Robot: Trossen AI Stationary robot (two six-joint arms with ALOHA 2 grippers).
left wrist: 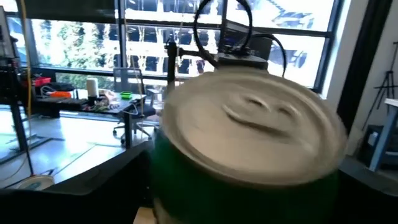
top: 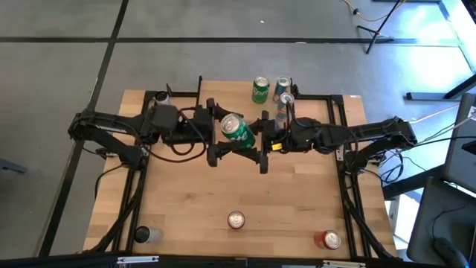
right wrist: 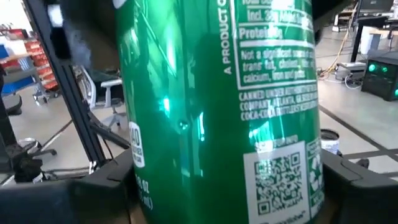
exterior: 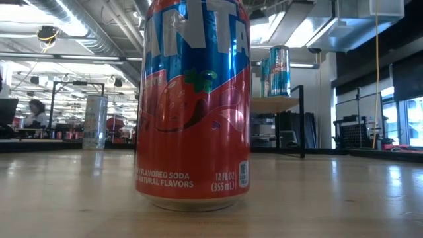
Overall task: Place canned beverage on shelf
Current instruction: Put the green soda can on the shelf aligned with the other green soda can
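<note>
Handover mid-table: your green can [top: 239, 129] hangs tilted between both grippers, above the tabletop [top: 186, 201]. Right gripper [top: 262, 141] is clamped on its body. Left gripper [top: 216, 131] is at the can's top end; its jaws are wide open. Shelf [exterior: 279, 104] stands at the far edge, carrying another green can [top: 259, 89] and a blue can [top: 281, 88].
</note>
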